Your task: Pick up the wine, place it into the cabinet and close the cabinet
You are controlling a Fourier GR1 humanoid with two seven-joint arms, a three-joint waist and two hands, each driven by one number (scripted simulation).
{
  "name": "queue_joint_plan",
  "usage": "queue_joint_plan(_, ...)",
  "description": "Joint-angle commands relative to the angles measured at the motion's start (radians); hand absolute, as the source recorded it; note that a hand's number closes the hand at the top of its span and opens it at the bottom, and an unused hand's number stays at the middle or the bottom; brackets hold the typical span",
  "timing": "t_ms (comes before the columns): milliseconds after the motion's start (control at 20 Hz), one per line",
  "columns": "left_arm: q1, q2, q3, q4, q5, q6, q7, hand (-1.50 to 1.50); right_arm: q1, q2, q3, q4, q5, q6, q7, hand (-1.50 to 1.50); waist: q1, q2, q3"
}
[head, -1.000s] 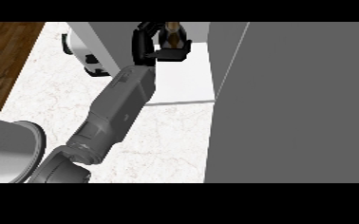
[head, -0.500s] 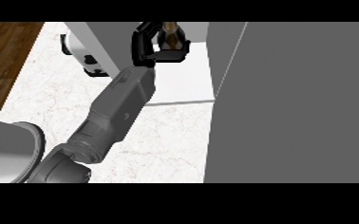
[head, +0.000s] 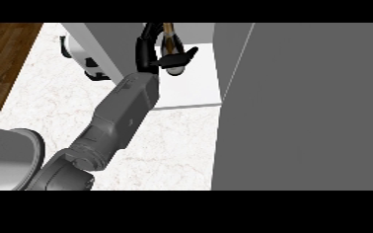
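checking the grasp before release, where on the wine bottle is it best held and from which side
Around the body, from the left, as the left hand does now: its fingers and thumb curl round the wine bottle. The bottle's round, narrow body suits a wrap grip, and the grey cabinet door closes off the right side, so the left approach looks clearest.

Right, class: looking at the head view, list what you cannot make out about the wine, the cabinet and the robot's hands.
- Wine: the hand curled round it hides part of its lower body; its label and whether its base rests on the shelf cannot be told.
- Cabinet: the top edge cuts off its upper part; the grey door hides its right side.
- Which arm this is: not clear.
- Other hand: not in view.
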Motion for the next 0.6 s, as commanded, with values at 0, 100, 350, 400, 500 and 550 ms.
queue_joint_plan(0, 0.05, 0.015, -0.006, 0.023, -0.019, 0.008, -0.04, -1.5, -0.015, 0.006, 0.002, -0.035, -0.008, -0.018, 0.029, -1.5, 0.007, 0.004, -0.003)
queue_joint_plan(100, -0.001, 0.044, -0.009, 0.03, -0.025, 0.022, 0.034, -1.5, 0.025, -0.025, -0.08, -0.051, -0.101, 0.017, 0.005, -1.5, 0.005, 0.001, -0.001)
queue_joint_plan(350, 0.032, -0.002, -0.033, 0.049, -0.059, 0.059, -0.008, -1.5, 0.01, -0.022, -0.043, -0.067, -0.069, 0.008, 0.037, -1.5, -0.008, 0.006, -0.002)
queue_joint_plan(400, 0.026, 0.032, -0.027, 0.043, -0.055, 0.029, 0.005, -1.5, -0.016, -0.004, -0.024, -0.055, -0.045, -0.012, 0.042, -1.5, -0.004, 0.007, -0.003)
queue_joint_plan(500, 0.042, 0.039, -0.019, 0.045, -0.051, 0.04, -0.011, -1.5, -0.019, 0.012, 0.016, -0.029, -0.003, -0.014, 0.02, -1.5, -0.01, 0.013, -0.004)
queue_joint_plan(550, 0.047, 0.02, -0.017, 0.038, -0.051, 0.077, -0.036, -1.5, -0.041, -0.001, -0.037, -0.028, -0.051, -0.01, 0.018, -1.5, -0.004, 0.01, -0.003)
